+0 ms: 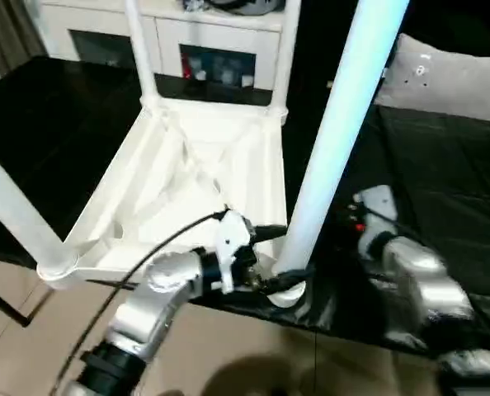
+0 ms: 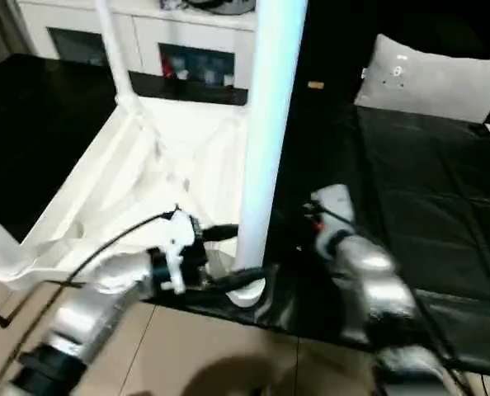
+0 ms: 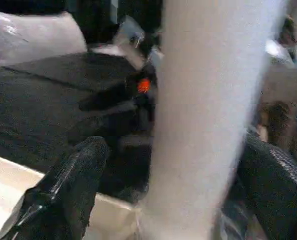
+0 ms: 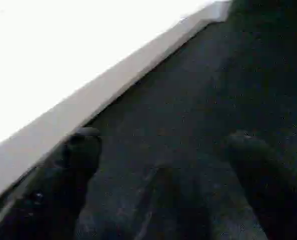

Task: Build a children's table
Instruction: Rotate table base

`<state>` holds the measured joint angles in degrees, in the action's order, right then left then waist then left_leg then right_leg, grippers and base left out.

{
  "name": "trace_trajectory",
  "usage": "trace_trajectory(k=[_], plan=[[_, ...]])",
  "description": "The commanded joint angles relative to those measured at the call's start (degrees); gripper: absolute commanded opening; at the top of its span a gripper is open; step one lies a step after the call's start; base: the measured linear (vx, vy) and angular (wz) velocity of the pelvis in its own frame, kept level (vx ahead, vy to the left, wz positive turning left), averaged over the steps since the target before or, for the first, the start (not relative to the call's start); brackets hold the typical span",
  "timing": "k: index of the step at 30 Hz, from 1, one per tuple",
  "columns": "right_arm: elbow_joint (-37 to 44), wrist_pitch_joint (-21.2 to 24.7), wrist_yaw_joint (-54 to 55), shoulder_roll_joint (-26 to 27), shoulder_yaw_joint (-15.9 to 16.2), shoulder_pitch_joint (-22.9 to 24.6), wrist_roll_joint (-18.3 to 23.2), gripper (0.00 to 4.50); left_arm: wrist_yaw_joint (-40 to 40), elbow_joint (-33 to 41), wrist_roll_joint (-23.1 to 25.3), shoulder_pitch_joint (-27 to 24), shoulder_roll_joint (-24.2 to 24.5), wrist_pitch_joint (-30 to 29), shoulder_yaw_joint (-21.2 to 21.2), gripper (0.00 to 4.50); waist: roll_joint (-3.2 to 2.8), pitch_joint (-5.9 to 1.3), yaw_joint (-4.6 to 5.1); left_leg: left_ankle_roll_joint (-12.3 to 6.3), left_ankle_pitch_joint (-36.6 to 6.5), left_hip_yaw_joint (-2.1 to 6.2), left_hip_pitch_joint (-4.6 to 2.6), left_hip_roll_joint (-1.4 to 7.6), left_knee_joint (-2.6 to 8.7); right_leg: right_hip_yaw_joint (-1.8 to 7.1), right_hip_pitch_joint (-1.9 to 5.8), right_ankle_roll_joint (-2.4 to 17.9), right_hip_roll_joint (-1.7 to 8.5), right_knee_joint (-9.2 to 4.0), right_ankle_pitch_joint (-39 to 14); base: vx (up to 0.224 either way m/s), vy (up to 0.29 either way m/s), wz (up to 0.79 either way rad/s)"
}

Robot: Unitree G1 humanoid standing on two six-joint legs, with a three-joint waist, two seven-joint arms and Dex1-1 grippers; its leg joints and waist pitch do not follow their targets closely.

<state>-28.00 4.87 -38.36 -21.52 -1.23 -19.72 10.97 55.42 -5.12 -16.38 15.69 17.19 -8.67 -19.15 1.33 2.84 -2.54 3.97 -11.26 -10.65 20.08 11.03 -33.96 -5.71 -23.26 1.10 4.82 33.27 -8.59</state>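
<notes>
White upturned table (image 1: 187, 177), four legs (image 1: 336, 140) standing, left hand (image 1: 278, 280) spread around one, right hand (image 4: 163, 165) released

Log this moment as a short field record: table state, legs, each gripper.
table top: upside down, ribbed underside up, on a dark surface
legs: four standing in the corner sockets; nearest one by the left gripper
left gripper: open, fingers either side of that leg's base
right gripper: open, empty, over the dark surface

White children's table (image 1: 204, 177) lies upside down, four legs standing in corner sockets.
</notes>
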Motion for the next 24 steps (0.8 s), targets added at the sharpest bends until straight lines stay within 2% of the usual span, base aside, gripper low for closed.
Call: trace_trajectory(k=[1,2,3,4,5,8,9,11,13,14,16,17,19,20,21,23,24], plan=[[4.95,0.22,-6.33,-3.0,0.37,1.1,1.98,4.5,4.22,0.53,-0.62,0.59,2.88,-1.36,0.06,4.24,-0.01,-3.48,-0.37,-3.61,-13.63,0.81,0.05,2.22,4.1,3.1,3.34,8.17,3.18,-3.77,-19.08,0.0,0.0,0.0],[7.27,0.52,-9.24,-4.88,1.12,2.43,2.43,4.5,6.01,-0.04,0.65,1.18,4.73,-0.91,-0.83,4.24,0.02,-3.38,-0.23,-3.82,-13.34,0.88,0.26,2.18,4.21,3.06,3.35,8.35,3.17,-3.67,-19.05,0.0,0.0,0.0],[8.49,0.67,-10.9,-5.95,1.53,3.14,2.68,4.5,7.03,-0.48,1.44,1.57,5.71,-0.63,-1.33,4.13,-0.13,-3.35,-0.32,-4.02,-14.29,0.73,-0.2,2.2,4.13,3.09,3.07,7.83,3.1,-4.12,-20.92,0.0,0.0,0.0],[10.75,1.21,-14.05,-8.29,2.04,4.55,3.24,4.5,8.51,-1.66,3.26,2.6,7.29,0.11,-2.28,4.13,-0.16,-3.23,-0.27,-3.95,-14.77,0.87,-0.02,2.17,4.25,3.02,3.16,7.68,3.16,-4.25,-22.24,0.0,0.0,0.0],[11.57,1.13,-15.42,-9.6,2.08,5.18,3.34,4.5,8.61,-2.41,4.16,3.26,7.7,0.25,-2.61,4.02,0.0,-3.14,-0.28,-3.85,-15.2,0.83,-0.16,2.23,4.25,3.03,2.95,7.53,3.21,-4.42,-23.29,0.0,0.0,0.0],[14.58,2.24,-19.14,-12.8,1.33,7.05,4.41,4.5,8.87,-4.45,7.09,5.13,8.62,2.34,-3.74,3.77,0.08,-3.16,-0.47,-3.52,-15.71,0.95,-0.2,2.17,4.12,3.0,2.98,6.65,3.42,-4.8,-26.12,0.0,0.0,0.0],[16.55,3.36,-20.74,-14.07,0.79,8.1,5.66,4.5,9.44,-4.97,7.51,5.8,8.83,2.8,-4.15,3.57,0.18,-3.17,-0.65,-3.54,-15.33,0.97,-0.17,2.14,4.13,2.95,2.97,6.4,3.46,-4.86,-26.63,0.0,0.0,0.0],[19.22,5.04,-22.79,-15.5,0.54,9.48,7.37,4.5,9.36,-5.95,8.02,6.69,8.65,3.04,-4.43,3.5,0.35,-3.1,-0.92,-3.94,-15.12,0.89,-0.14,2.09,4.05,2.98,3.0,5.77,3.37,-5.05,-27.2,0.0,0.0,0.0],[25.25,9.02,-27.4,-18.8,0.64,12.73,11.26,4.5,9.67,-8.15,9.25,8.53,8.4,3.33,-5.27,3.36,0.12,-3.21,-1.29,-4.27,-15.19,1.02,-0.22,2.13,4.0,2.82,2.93,5.03,3.5,-5.09,-28.34,0.0,0.0,0.0],[25.83,9.36,-27.83,-19.08,0.71,13.05,11.56,4.5,9.77,-8.37,9.42,8.68,8.41,3.36,-5.38,3.19,0.27,-3.16,-1.25,-4.38,-15.09,0.98,-0.13,2.05,4.03,2.74,2.97,4.71,3.4,-5.29,-28.64,0.0,0.0,0.0],[29.07,11.53,-29.88,-20.52,1.07,14.72,13.3,4.5,9.66,-9.57,10.7,9.58,8.52,2.48,-6.03,3.08,-0.05,-3.13,-1.23,-4.27,-15.39,1.14,0.04,2.1,4.1,2.65,3.0,4.47,3.42,-5.34,-28.91,0.0,0.0,0.0],[30.49,12.77,-30.51,-20.99,1.19,15.35,14.02,4.5,9.42,-10.21,11.4,9.99,8.56,2.14,-6.25,2.98,0.07,-3.26,-1.28,-4.17,-15.35,1.14,-0.08,2.05,4.0,2.59,2.93,4.17,3.38,-5.45,-29.11,0.0,0.0,0.0],[32.6,14.06,-31.26,-21.63,1.48,16.33,14.76,4.5,9.4,-11.09,12.05,10.48,8.65,1.79,-6.48,2.79,-0.03,-3.34,-1.25,-4.1,-14.93,1.26,0.12,2.04,4.0,2.51,3.06,4.42,3.48,-5.26,-28.61,0.0,0.0,0.0],[34.17,15.07,-31.22,-21.92,1.57,17.1,15.53,4.5,9.66,-11.62,12.13,10.71,8.76,1.88,-6.41,2.67,-0.23,-3.28,-1.24,-4.04,-14.88,1.23,0.05,1.99,3.97,2.47,2.93,4.35,3.45,-5.47,-28.94,0.0,0.0,0.0],[35.95,16.28,-30.87,-22.2,1.6,17.95,16.36,4.5,10.06,-12.12,12.11,11.0,8.94,1.17,-6.32,2.58,-0.14,-3.29,-1.32,-4.01,-15.11,1.14,-0.16,2.0,3.88,2.53,2.79,4.27,3.43,-5.6,-29.16,0.0,0.0,0.0],[36.87,16.67,-30.31,-22.1,1.75,18.34,16.39,4.5,10.45,-12.42,12.35,11.21,9.17,0.75,-6.45,2.52,-0.29,-3.34,-1.37,-3.83,-15.3,1.22,-0.16,2.01,3.96,2.41,2.8,4.31,3.49,-5.63,-29.63,0.0,0.0,0.0],[37.07,16.41,-28.42,-21.0,1.96,18.13,15.48,4.5,10.67,-12.56,12.91,11.3,9.46,0.27,-6.81,2.24,-0.59,-3.31,-1.36,-3.62,-15.58,1.28,-0.14,1.99,3.98,2.35,2.77,4.42,3.48,-5.66,-29.57,0.0,0.0,0.0]])
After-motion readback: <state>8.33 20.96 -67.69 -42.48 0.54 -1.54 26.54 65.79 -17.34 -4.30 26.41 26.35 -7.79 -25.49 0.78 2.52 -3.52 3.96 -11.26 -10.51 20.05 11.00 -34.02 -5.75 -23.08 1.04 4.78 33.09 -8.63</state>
